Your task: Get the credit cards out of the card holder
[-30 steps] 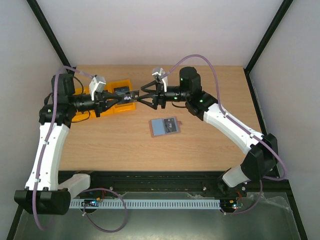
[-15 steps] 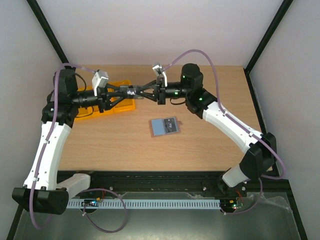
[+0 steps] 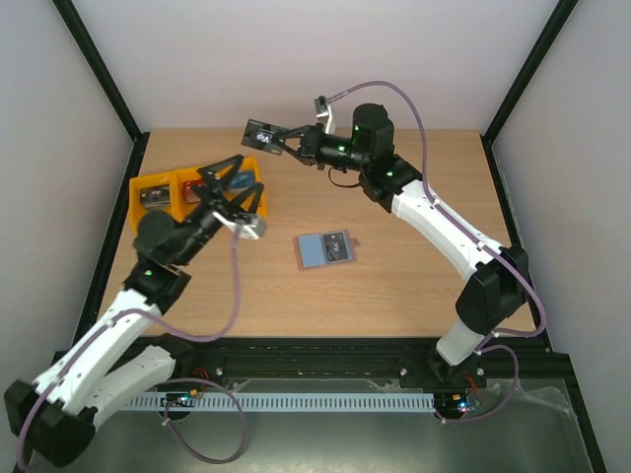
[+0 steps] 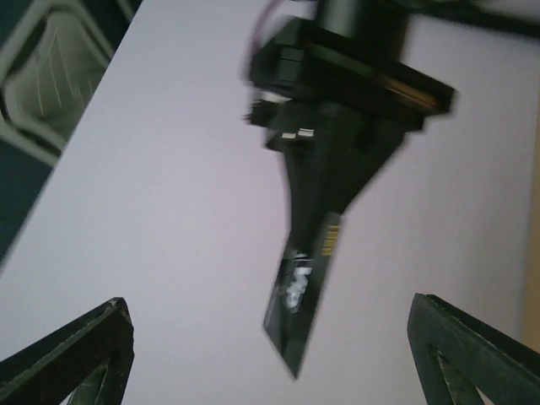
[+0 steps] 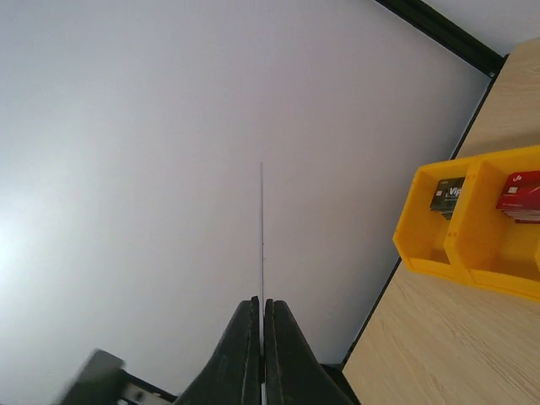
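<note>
A dark credit card (image 3: pixel 260 135) with white lettering is pinched in my shut right gripper (image 3: pixel 283 145), held in the air over the table's far edge. It shows edge-on as a thin line (image 5: pixel 261 245) between the right gripper (image 5: pixel 261 305) in the right wrist view. My left gripper (image 3: pixel 240 177) stands open and holds nothing, hovering above the yellow tray. Its wrist view looks up at the dark credit card (image 4: pixel 302 299), well apart from the left fingers (image 4: pixel 93 354). The card holder (image 3: pixel 325 250) lies flat mid-table, pale blue face up, with neither gripper touching it.
A yellow tray (image 3: pixel 135 187) stands at the far left of the table with cards in its compartments. The right wrist view shows a dark card (image 5: pixel 447 196) and a red card (image 5: pixel 523 190) in the yellow tray (image 5: pixel 472 245). Black frame posts and white walls enclose the table.
The left gripper let go of the dark card, opened wide and turned round nearly on the spot. The right gripper shut on the card and lifted it toward the far edge.
</note>
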`<state>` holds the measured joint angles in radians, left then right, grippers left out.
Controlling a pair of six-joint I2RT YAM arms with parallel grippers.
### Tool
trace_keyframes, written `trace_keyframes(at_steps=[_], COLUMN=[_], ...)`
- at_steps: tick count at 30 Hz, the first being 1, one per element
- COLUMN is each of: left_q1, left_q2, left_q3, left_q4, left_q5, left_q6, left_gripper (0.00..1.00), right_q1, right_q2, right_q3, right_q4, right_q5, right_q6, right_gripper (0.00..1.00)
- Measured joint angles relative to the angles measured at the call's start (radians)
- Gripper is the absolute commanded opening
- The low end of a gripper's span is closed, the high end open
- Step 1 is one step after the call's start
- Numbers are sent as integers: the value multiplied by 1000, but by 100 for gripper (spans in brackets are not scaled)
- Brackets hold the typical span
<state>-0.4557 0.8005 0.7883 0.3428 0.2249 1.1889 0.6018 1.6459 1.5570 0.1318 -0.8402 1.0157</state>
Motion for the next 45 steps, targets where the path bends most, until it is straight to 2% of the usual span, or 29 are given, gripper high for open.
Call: trace_keyframes(at_steps=[3,5,9,12,15,16,20,24,26,27,31,35,37,38,43,45], left_q1=[-40,-54,-59,-62,-63,-63,-68,-77,-79,-78,-53,32,106,166,613,740], left_q2=[92,185,254,256,253,253,252,249,243,237,213,179,166,163,255,328], left_q3=[-81,-89,-84,-69,-60,-60,-45,0,17,25,85,138,160,171,271,300], left_q4=[187,295,409,442,443,437,411,320,269,244,98,-62,-159,-211,-514,-582], left_q5=[-32,-69,-135,-161,-179,-186,-221,-248,-256,-259,-290,-307,-269,-244,-89,-38], left_q6=[244,375,499,546,565,575,567,529,505,490,411,326,285,267,242,256], left_gripper=[84,76,43,29,7,3,2,2,2,2,2,2,2,2,2,2], right_q1=[8,16,31,37,41,42,42,42,41,41,36,13,-10,-25,-84,-103], right_q2=[5,5,5,5,5,5,5,6,8,10,25,31,31,31,28,26], right_q3=[19,23,28,40,54,60,72,73,75,76,84,87,89,92,101,101], right_q4=[-30,-41,-67,-79,-75,-75,-74,-74,-75,-75,-85,-113,-136,-159,-288,-333], right_q5=[17,22,27,27,22,18,8,7,7,6,-9,-21,-12,-8,33,49], right_q6=[13,13,9,4,3,2,2,2,2,2,2,-10,-24,-48,-163,-206], right_gripper=[2,2,2,2,2,2,2,2,6,11,46,71,93,100,99,99])
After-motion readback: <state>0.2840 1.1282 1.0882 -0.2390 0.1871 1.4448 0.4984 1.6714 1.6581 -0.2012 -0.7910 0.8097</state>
